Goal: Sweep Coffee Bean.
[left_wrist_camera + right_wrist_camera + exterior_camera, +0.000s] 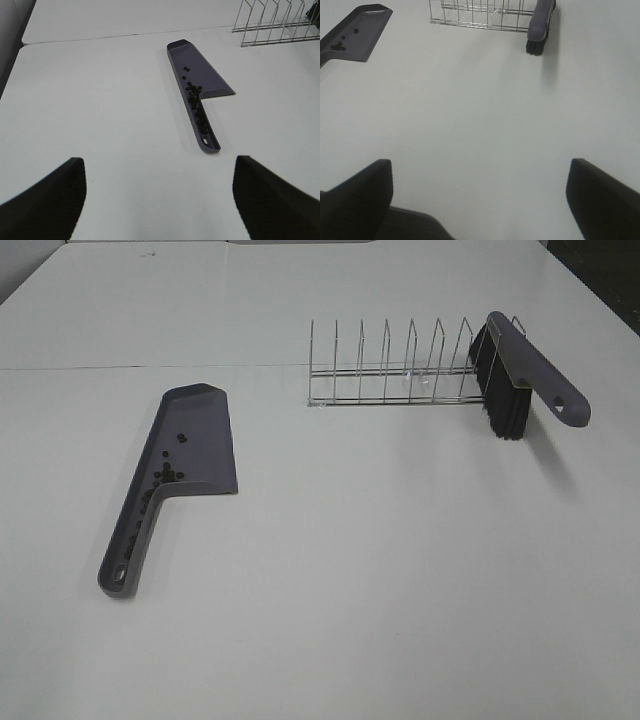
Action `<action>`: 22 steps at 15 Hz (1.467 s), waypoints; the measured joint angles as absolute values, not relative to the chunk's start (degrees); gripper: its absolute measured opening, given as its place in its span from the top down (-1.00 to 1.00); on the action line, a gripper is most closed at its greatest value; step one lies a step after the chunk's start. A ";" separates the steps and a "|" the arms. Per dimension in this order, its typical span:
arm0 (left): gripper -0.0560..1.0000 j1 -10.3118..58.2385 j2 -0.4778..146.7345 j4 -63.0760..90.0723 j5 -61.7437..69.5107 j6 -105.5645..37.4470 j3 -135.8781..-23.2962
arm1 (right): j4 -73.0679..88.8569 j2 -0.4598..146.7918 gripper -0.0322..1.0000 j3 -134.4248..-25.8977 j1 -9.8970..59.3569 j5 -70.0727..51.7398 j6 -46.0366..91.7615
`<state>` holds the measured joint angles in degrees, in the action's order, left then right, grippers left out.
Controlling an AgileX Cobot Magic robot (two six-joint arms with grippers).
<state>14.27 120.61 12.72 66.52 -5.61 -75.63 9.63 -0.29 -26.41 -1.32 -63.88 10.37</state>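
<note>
White table (400, 590) fills every view, bare and evenly lit, with nothing loose on it that I can pick out. Nearest are the two claws, seen only from their own wrist cameras: the left claw (160, 160) and the right claw (480, 162) each show as a pair of dark fingers set wide apart over bare table, with nothing between them. Neither arm appears in the high view at all, so both seem to sit well back from the work. Farther out on the left lies the grey dustpan (195, 440), flat on the table with its handle toward the robot. The coffee bean (166, 474) lot is inside it, clustered where the pan narrows into the handle and trailing down the handle's channel. Farthest off, on the right, the brush (520, 365) leans bristles-down against the end of the wire rack (385, 370). Judging by that layout, the sweeping itself looks finished and this is the resting stage. If anything follows, it would be lifting the dustpan, which calls for a level carry (the beans in the handle channel sit just where a claw would clamp). The bean count is hard to make out, any single stray bean on the table would be too small to tell, and the rack's thin wires partly vanish against the white.
</note>
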 joint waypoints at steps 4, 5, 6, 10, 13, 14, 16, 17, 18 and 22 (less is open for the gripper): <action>0.30 14.27 120.61 12.72 66.52 -5.61 -75.63 | 9.63 -0.29 -0.60 -26.41 -1.32 -63.88 10.37; 0.30 14.27 120.61 12.72 66.52 -5.61 -75.63 | 9.63 -0.29 -0.60 -26.41 -1.32 -63.88 10.37; 0.30 14.27 120.61 12.72 66.52 -5.61 -75.63 | 9.63 -0.29 -0.60 -26.41 -1.32 -63.88 10.37; 0.30 14.27 120.61 12.72 66.52 -5.61 -75.63 | 9.63 -0.29 -0.60 -26.41 -1.32 -63.88 10.37; 0.30 14.27 120.61 12.72 66.52 -5.61 -75.63 | 9.63 -0.29 -0.60 -26.41 -1.32 -63.88 10.37; 0.30 14.27 120.61 12.72 66.52 -5.61 -75.63 | 9.63 -0.29 -0.60 -26.41 -1.32 -63.88 10.37; 0.30 14.27 120.61 12.72 66.52 -5.61 -75.63 | 9.63 -0.29 -0.60 -26.41 -1.32 -63.88 10.37; 0.30 14.27 120.61 12.72 66.52 -5.61 -75.63 | 9.63 -0.29 -0.60 -26.41 -1.32 -63.88 10.37; 0.30 14.27 120.61 12.72 66.52 -5.61 -75.63 | 9.63 -0.29 -0.60 -26.41 -1.32 -63.88 10.37; 0.30 14.27 120.61 12.72 66.52 -5.61 -75.63 | 9.63 -0.29 -0.60 -26.41 -1.32 -63.88 10.37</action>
<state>14.27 120.61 12.72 66.52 -5.61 -75.63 9.63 -0.29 -26.41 -1.32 -63.88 10.37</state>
